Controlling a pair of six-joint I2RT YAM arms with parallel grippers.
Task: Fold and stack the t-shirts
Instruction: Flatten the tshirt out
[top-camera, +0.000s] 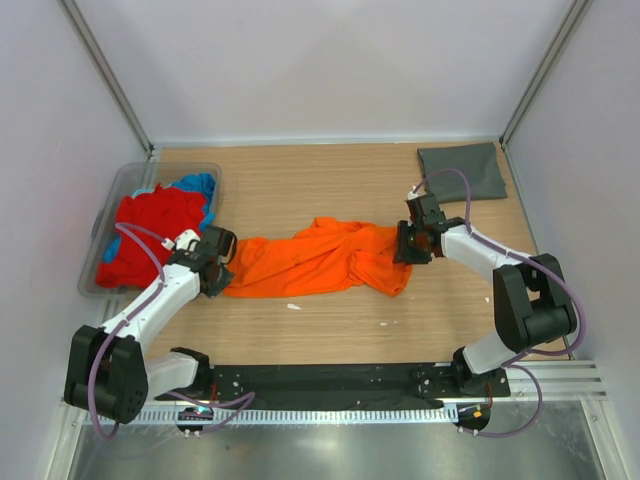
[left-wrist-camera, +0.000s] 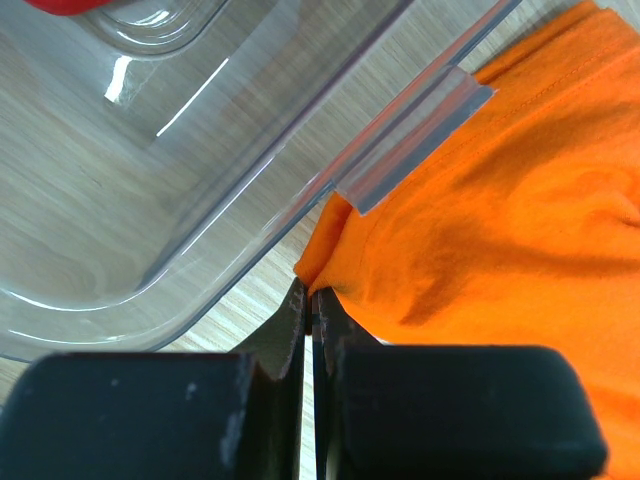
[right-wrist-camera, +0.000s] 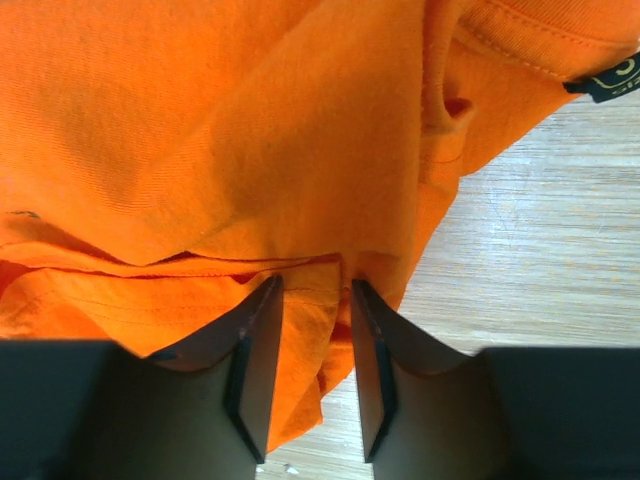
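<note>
The bright orange t-shirt (top-camera: 320, 258) lies crumpled and stretched across the middle of the table. My left gripper (top-camera: 226, 268) is at its left end, next to the tub. In the left wrist view the jaws (left-wrist-camera: 310, 300) are shut on a corner of the orange cloth (left-wrist-camera: 500, 200). My right gripper (top-camera: 408, 245) is at the shirt's right end. In the right wrist view its jaws (right-wrist-camera: 312, 290) stand apart, with a fold of the orange cloth (right-wrist-camera: 250, 130) between them. The dark grey t-shirt (top-camera: 462, 172) lies folded at the back right. A red t-shirt (top-camera: 150, 230) and a blue one (top-camera: 198, 185) are in the tub.
The clear plastic tub (top-camera: 105, 215) stands at the left edge, its corner close to my left gripper in the left wrist view (left-wrist-camera: 200, 150). White walls enclose the table on three sides. Small white specks lie on the wood near the front.
</note>
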